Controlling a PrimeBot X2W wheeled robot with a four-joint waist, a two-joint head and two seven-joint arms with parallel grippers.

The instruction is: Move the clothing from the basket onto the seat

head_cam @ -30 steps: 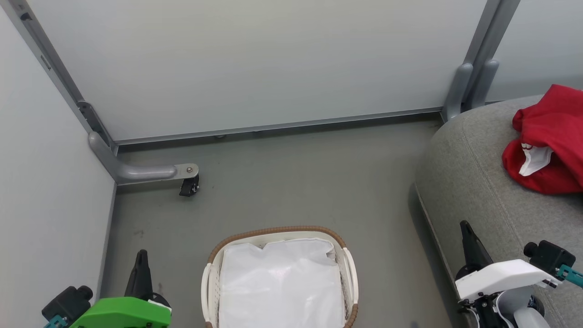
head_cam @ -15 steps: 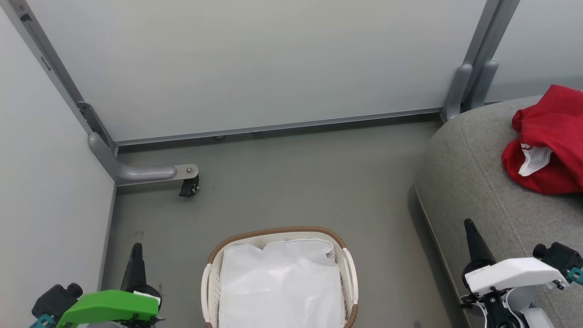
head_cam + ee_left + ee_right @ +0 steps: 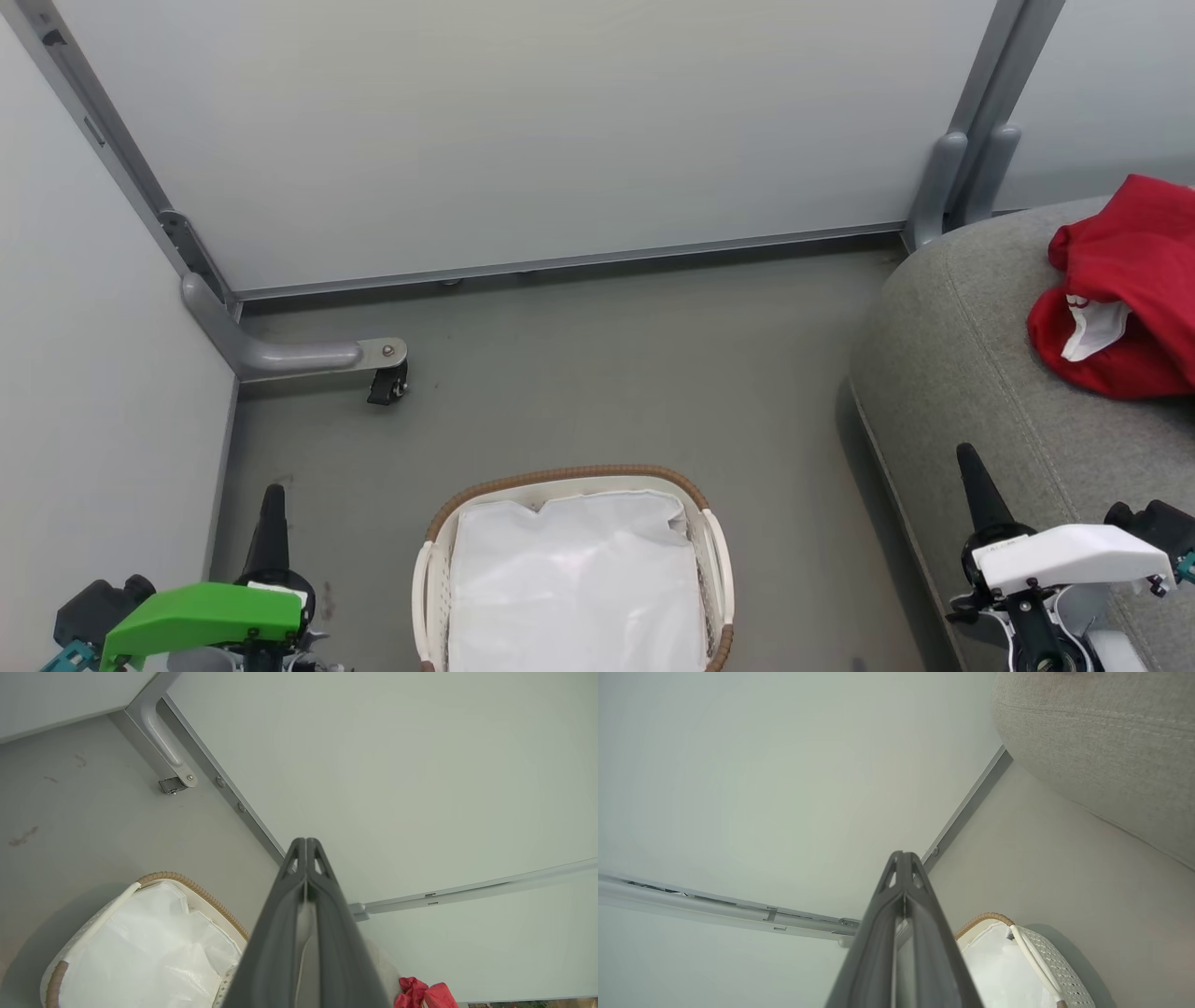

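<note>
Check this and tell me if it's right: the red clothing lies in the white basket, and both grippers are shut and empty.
Wrong. The head view shows the red clothing lying on the grey seat, not in the white basket, where a white liner shows. The left gripper and right gripper are indeed shut and empty.

The left tool (image 3: pixel 273 499) has been shifted further left, away from the basket (image 3: pixel 569 474). The right tool (image 3: pixel 971 467) has been shifted slightly right, towards the seat (image 3: pixel 952 308).
</note>
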